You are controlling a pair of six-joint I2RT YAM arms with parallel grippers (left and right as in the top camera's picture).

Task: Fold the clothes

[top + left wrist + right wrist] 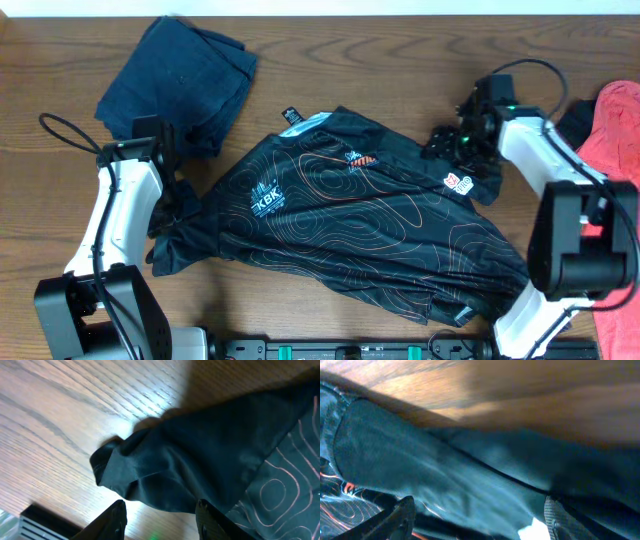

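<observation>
The clothes, a black jersey [350, 220] with orange-white contour lines and a "KBK" logo, lie spread and rumpled across the middle of the table. My left gripper [188, 207] is at the jersey's left sleeve. In the left wrist view the sleeve end [150, 470] lies bunched just ahead of the left gripper [161, 510], which is open with bare wood between its fingers. My right gripper [452, 150] hovers over the jersey's upper right sleeve. The right wrist view is blurred. There the right gripper [477, 510] stands wide open, with black cloth [445, 470] under it.
A folded navy-blue garment [180, 75] lies at the back left, close behind the left arm. A coral-red garment [615, 130] sits at the right edge. A cable loop [65, 130] lies left of the left arm. A black rail [340, 350] runs along the front edge.
</observation>
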